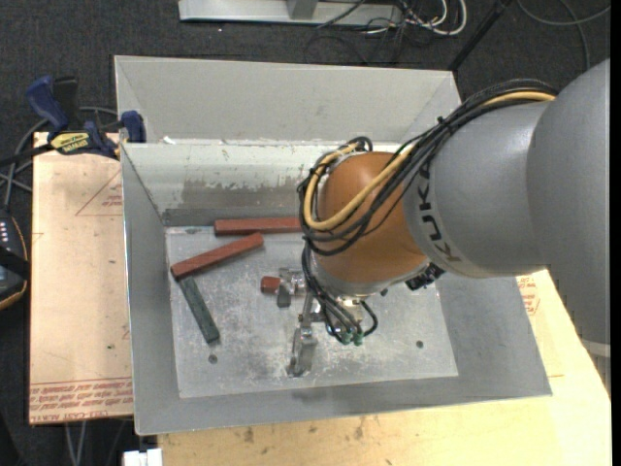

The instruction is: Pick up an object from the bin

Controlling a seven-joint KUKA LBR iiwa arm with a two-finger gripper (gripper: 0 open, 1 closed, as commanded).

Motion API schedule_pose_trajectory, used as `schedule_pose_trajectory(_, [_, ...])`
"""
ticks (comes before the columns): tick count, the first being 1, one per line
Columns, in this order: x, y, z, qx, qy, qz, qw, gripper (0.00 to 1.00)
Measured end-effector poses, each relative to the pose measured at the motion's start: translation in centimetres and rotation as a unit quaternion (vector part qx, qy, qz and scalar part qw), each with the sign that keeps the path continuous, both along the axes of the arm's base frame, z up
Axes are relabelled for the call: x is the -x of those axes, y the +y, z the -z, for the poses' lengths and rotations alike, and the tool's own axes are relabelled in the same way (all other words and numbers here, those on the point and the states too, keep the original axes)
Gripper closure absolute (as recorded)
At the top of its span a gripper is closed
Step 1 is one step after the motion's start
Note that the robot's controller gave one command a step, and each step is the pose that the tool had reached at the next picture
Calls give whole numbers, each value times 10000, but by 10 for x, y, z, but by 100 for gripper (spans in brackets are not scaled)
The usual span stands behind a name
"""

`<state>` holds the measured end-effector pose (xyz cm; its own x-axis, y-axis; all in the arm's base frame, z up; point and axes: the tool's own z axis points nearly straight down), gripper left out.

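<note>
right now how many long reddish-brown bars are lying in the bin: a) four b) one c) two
c: a level reddish-brown bar lies at the back left and a slanted reddish-brown bar lies just in front of it; the only other long piece, a dark grey bar, is not reddish.
</note>
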<state>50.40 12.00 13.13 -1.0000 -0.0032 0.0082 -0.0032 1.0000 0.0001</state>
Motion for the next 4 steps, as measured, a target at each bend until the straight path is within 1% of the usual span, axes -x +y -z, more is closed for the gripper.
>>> schedule_pose_trajectory(1, [-53,-35,36,4,-57,167,9998,0])
schedule_pose_trajectory(2, [-107,-39,62,-3,-54,1144,9934,0])
schedule_pose_trajectory(3, [-108,-38,60,-6,-53,1149,9934,100])
schedule_pose_trajectory(4, [-111,-25,-129,-15,-100,1054,9944,100])
